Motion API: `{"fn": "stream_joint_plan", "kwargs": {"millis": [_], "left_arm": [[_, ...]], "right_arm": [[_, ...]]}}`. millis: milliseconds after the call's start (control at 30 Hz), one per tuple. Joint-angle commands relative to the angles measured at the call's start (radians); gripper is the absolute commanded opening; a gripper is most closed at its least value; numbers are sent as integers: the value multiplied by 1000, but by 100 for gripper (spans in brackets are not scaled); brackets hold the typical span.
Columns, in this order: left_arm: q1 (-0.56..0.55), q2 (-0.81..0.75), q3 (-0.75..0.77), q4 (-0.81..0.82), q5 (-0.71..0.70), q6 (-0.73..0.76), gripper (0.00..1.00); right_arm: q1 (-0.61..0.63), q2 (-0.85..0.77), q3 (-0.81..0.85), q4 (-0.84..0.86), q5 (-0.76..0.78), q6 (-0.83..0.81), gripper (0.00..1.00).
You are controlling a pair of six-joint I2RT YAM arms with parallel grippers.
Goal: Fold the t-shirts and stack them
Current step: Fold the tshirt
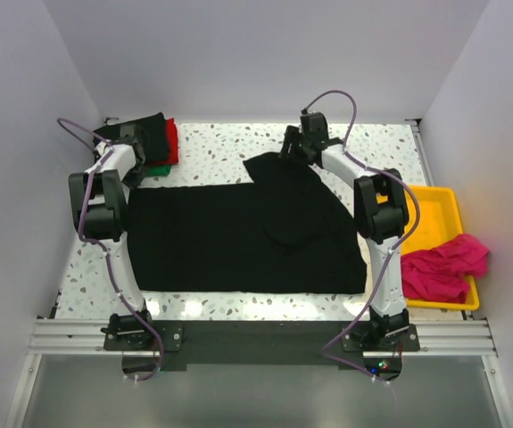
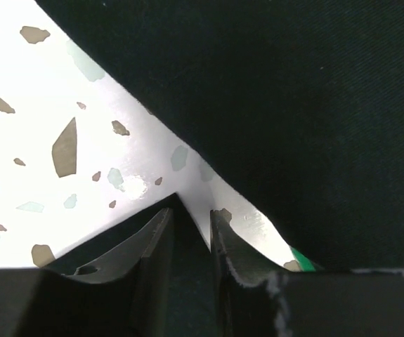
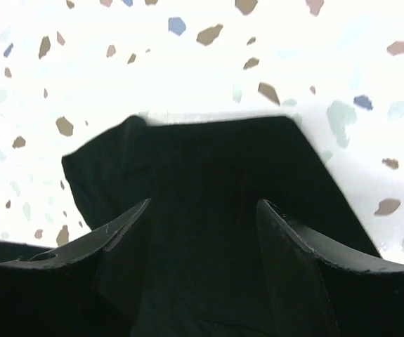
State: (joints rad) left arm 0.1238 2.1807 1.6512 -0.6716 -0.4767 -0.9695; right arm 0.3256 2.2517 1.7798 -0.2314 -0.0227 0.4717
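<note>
though mostly flat, the black t-shirt (image 1: pixel 238 241) folds over at right.

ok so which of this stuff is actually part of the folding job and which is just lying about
In the job:
black t-shirt, spread flat
folded stack of black, red and green shirts
pink t-shirt, crumpled

Lying about:
yellow tray under the pink one

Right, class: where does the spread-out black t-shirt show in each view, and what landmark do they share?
Top external: black t-shirt, centre of table.
Left wrist: dark cloth upper right; cannot tell whether it is this shirt.
Right wrist: black t-shirt, lower centre, between the jaws.
Shared landmark: speckled tabletop.
</note>
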Motion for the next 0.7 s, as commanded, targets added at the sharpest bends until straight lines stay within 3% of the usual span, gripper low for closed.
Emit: {"fn": "stream_joint_plan", "kwargs": {"millis": [0,267,467,667], "left_arm": [[0,18,9,-13,-22,-18,30],[0,1,-51,6,-19,-3,18],[0,-13,-65,21,-13,28,0],[2,-51,-85,53,10,61,0]], "right_arm": [[-17,34,79,-20,-19,1,63],[-46,103,154,-59,-40,13,65],[-60,154,224,-86,-43,19,67],[-79,207,288,-92,-25,21,69]]}}
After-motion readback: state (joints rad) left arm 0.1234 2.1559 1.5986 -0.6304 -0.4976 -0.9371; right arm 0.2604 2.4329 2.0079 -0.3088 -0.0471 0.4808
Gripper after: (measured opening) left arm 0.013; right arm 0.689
